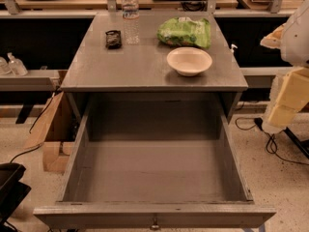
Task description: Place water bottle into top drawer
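Observation:
The water bottle stands upright at the back left of the grey tabletop. It is clear and ribbed, with a white cap and a pale label band. The top drawer is pulled fully open below the tabletop and holds nothing. Its flat front panel with a small metal knob is at the bottom edge of the view. My gripper hangs at the far right edge, beside the table's right front corner and above the floor. It is well away from the bottle and holds nothing that I can see.
A small black packet lies left of the bottle. A green snack bag and a white bowl sit on the right half. Two small pump bottles stand on a left shelf. A cardboard box and cables are on the floor.

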Action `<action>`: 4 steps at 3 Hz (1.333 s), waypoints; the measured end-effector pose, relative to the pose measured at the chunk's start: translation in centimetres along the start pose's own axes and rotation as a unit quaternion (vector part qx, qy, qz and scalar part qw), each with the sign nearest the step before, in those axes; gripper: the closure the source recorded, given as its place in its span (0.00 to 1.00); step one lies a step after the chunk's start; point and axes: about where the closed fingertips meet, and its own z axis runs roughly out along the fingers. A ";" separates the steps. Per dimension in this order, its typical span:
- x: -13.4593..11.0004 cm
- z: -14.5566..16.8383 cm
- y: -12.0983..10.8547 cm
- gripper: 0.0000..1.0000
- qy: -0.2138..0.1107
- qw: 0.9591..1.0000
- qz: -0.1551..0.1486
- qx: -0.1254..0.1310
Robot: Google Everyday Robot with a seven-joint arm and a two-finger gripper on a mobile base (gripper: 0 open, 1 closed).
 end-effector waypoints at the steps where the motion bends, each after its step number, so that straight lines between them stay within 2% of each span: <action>1: 0.0 0.0 0.0 0.00 0.000 1.000 0.000 0.000; 2: -0.3 0.0 -2.8 0.00 -0.026 0.999 0.014 0.025; 3: -0.8 0.8 -7.3 0.00 -0.077 0.994 0.061 0.042; 4: -1.5 2.2 -10.9 0.00 -0.147 0.980 0.118 0.057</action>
